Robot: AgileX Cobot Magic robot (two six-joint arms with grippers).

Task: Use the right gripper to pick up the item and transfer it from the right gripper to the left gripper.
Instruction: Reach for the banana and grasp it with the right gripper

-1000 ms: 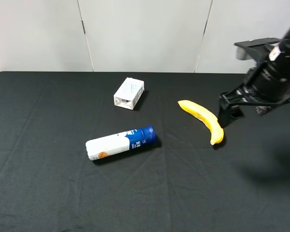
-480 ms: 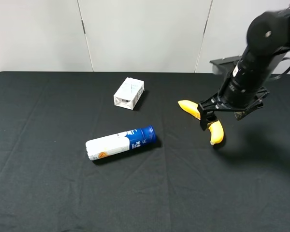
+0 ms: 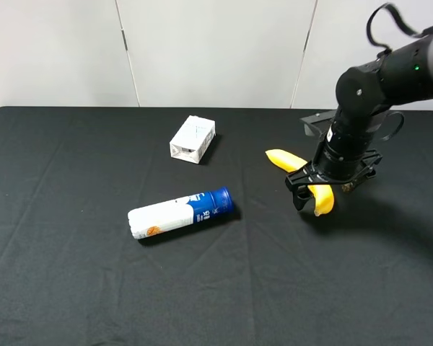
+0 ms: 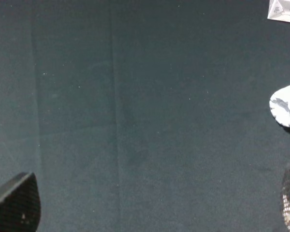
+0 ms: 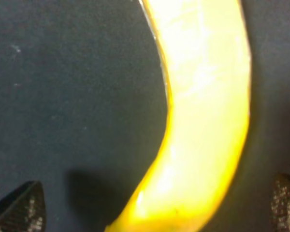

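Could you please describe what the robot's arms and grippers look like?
The right arm is thick, glossy black and rounded, with a black cable looping above it. The right gripper is a short black two-finger claw. Of the left gripper only dark, mesh-textured fingertips show.

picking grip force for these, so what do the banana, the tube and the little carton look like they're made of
The banana is smooth, glossy yellow with a bright sheen: possibly plastic, though real peel is not ruled out. The tube has a printed white body and a blue end, which suggests plastic or coated card. The carton is matte white with folded end flaps, so it is probably paperboard.
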